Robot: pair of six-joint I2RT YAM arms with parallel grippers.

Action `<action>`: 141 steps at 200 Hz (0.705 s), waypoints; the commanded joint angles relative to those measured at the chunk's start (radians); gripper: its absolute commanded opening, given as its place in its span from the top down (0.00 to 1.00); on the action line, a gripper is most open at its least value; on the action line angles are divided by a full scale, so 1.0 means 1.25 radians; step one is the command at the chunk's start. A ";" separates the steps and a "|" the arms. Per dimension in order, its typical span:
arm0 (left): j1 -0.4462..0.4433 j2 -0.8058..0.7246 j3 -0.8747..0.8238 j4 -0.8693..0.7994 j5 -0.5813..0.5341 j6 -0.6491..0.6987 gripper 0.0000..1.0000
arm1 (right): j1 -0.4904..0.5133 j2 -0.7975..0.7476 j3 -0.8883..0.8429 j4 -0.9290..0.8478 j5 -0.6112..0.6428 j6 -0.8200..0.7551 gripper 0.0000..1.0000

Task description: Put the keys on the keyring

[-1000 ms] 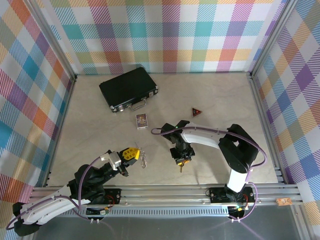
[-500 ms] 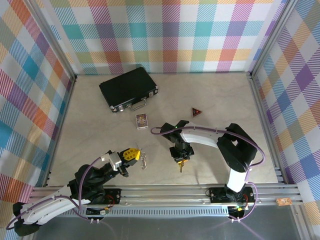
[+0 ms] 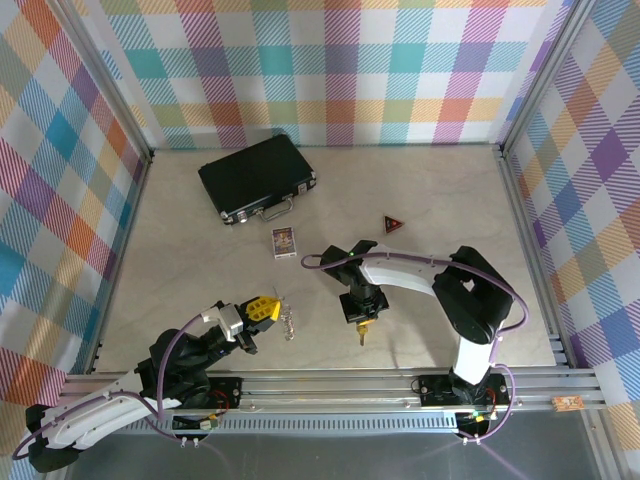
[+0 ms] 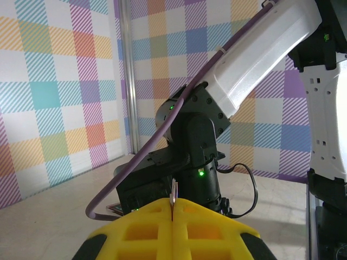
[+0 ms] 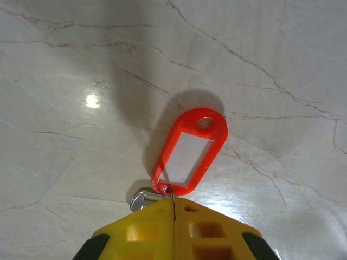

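On the table (image 5: 59, 76), right jaws pinch the blank-tagged keys (image 5: 187, 154).

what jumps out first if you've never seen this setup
The bright red tag of the key stands out against the pale veined table, pinched at its ring end by the shut yellow right tool. From above, the loud plaid walls and the black case at the far left catch the eye, while the left tool holds the silvery keyring near the front edge.

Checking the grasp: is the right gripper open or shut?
Shut. The right gripper's yellow fingers meet with no gap, pinching the link where the red plastic tag joins the small silvery metal key.
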 commanded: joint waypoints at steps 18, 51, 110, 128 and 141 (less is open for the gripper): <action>-0.003 -0.017 -0.003 0.035 0.006 0.001 1.00 | -0.001 0.002 0.036 -0.130 -0.004 -0.040 1.00; -0.003 -0.017 0.010 0.014 0.006 0.003 1.00 | -0.025 0.071 0.111 -0.211 -0.024 -0.143 1.00; -0.003 -0.020 0.035 -0.044 -0.007 0.038 1.00 | -0.074 0.168 0.198 -0.269 0.010 -0.275 1.00; -0.003 -0.020 0.031 -0.035 0.004 0.036 1.00 | -0.076 0.190 0.202 -0.258 0.003 -0.294 1.00; -0.003 -0.015 0.029 -0.031 0.001 0.035 1.00 | -0.076 0.200 0.205 -0.253 0.001 -0.301 1.00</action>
